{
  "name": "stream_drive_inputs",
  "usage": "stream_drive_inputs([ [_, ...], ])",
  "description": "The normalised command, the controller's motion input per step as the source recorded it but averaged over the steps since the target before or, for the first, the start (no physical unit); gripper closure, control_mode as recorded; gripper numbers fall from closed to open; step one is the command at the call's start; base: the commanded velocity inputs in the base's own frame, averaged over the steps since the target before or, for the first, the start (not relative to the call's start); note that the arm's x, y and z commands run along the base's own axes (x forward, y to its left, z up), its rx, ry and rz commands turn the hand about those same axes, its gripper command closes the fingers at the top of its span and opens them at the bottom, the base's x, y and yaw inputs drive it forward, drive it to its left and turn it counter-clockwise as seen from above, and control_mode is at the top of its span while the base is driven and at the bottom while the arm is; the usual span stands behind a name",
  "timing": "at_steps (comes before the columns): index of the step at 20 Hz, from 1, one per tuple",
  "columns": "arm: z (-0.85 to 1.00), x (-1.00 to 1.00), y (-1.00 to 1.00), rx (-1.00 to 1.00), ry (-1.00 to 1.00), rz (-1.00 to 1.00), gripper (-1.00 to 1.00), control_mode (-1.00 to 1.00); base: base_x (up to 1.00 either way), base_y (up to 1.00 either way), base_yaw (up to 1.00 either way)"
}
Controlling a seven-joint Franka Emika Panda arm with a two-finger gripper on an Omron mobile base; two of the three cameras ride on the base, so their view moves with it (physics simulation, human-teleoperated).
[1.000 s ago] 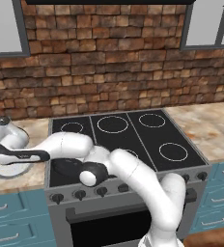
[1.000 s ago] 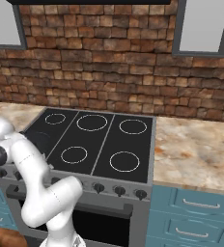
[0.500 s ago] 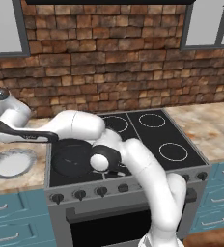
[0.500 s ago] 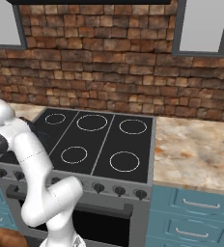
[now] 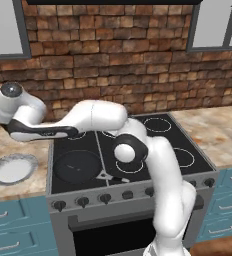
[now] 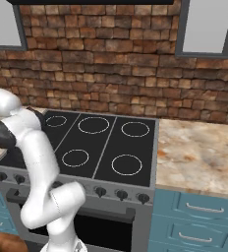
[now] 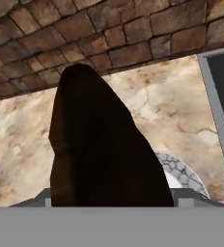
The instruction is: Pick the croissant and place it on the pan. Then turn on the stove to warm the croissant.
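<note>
1. The croissant (image 7: 102, 144) looks like a big dark lump right in front of the hand camera, so the gripper seems to pinch it.
2. Carry it slowly toward the pan (image 5: 79, 166), at 3 o'clock from the plate (image 5: 13, 169).
3. Lower it, then let go.

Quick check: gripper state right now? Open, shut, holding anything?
Gripper: shut on the croissant, which rises dark and close between its tips in the hand view, above the counter and the plate.
</note>
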Motion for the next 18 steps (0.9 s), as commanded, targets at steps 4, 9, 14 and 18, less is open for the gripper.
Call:
stream_drive_inputs([
  [4,0.68,-0.25,-1.0,0.0,-0.2,0.05,1.0,-1.0,0.0,0.0,0.0],
  [9,0.46,-0.58,-1.0,0.0,-0.15,0.02,1.0,-1.0,0.0,0.0,0.0],
  [14,0.0,-1.0,-1.0,0.0,-0.01,0.0,1.0,-1.0,0.0,0.0,0.0],
  [18,0.0,-1.0,-1.0,0.02,0.0,0.0,1.0,-1.0,0.0,0.0,0.0],
])
